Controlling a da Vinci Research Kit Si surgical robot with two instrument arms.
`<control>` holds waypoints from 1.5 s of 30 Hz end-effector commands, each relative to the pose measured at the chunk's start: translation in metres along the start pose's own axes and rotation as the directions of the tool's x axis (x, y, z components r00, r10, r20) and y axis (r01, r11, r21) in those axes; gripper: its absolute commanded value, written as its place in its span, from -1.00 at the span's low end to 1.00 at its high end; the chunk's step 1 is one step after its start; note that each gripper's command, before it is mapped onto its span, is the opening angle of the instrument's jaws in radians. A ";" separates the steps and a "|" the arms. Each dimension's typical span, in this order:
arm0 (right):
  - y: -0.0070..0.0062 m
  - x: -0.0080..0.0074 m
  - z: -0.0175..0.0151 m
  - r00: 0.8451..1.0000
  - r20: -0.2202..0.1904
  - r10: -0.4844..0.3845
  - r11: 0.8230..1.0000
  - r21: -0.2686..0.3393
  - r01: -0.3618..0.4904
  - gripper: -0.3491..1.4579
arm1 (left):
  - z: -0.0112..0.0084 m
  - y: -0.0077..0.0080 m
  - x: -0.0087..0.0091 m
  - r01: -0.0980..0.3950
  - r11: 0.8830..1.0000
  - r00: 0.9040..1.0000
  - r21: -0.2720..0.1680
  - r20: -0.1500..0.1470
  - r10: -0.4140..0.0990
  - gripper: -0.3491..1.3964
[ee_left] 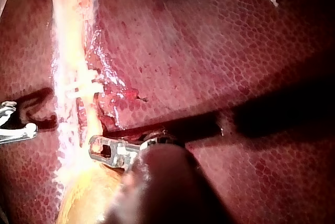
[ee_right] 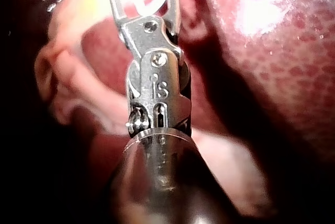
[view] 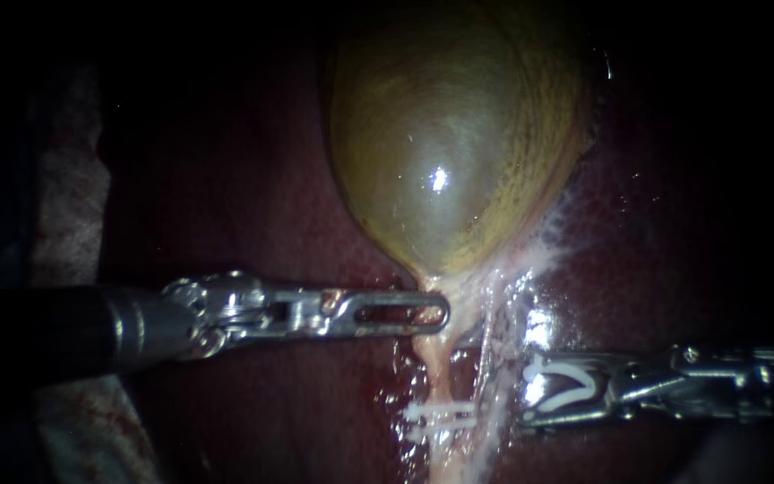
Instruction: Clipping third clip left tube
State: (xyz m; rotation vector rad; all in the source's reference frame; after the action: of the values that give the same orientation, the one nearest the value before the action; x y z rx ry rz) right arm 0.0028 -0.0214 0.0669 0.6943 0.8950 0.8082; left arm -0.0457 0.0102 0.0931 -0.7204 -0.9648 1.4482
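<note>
- The left tube [view: 438, 367] hangs from the neck of the gallbladder [view: 450, 134] and lies on the liver [view: 253, 224]. Its long axis runs from 12 to 6 o'clock.
- Two white clips [view: 441, 414] already cross it low down, lying from 9 to 3 o'clock.
- I judge the tube soft, wet, slippery and easy to tear. It is best taken on the bare part above the two clips, squarely across.
- The left instrument [view: 436, 314] comes in from 9 o'clock. Its jaws are closed on the gallbladder neck, just above the tube.
- The right instrument [view: 535, 390] is at 3 o'clock of the tube, near but apart. Its jaws stand wide and carry a new clip [view: 571, 387], with the mouth pointing to 9 o'clock.
</note>
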 end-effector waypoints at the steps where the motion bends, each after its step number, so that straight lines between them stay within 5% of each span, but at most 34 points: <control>1: 0.0000 0.0000 0.0003 1.000 0.001 0.011 1.000 -0.001 -0.011 0.04 | -0.0001 0.0001 0.0000 0.001 1.000 1.000 -0.001 0.000 -0.001 -1.00; 22: 0.0003 0.0013 0.0059 0.984 -0.014 0.175 0.985 0.008 -0.175 0.04 | -0.0015 0.0028 -0.0015 0.020 1.000 1.000 0.001 0.000 -0.020 -1.00; 45: 0.0007 0.0019 0.0087 0.984 -0.013 0.180 0.984 0.015 -0.179 0.04 | -0.0043 0.0019 -0.0025 0.013 1.000 1.000 -0.002 0.008 -0.013 -0.98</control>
State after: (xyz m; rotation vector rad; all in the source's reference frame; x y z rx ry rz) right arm 0.0110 -0.0210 0.0707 0.7905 0.8594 0.9693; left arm -0.0425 0.0084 0.0891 -0.7088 -0.9766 1.4403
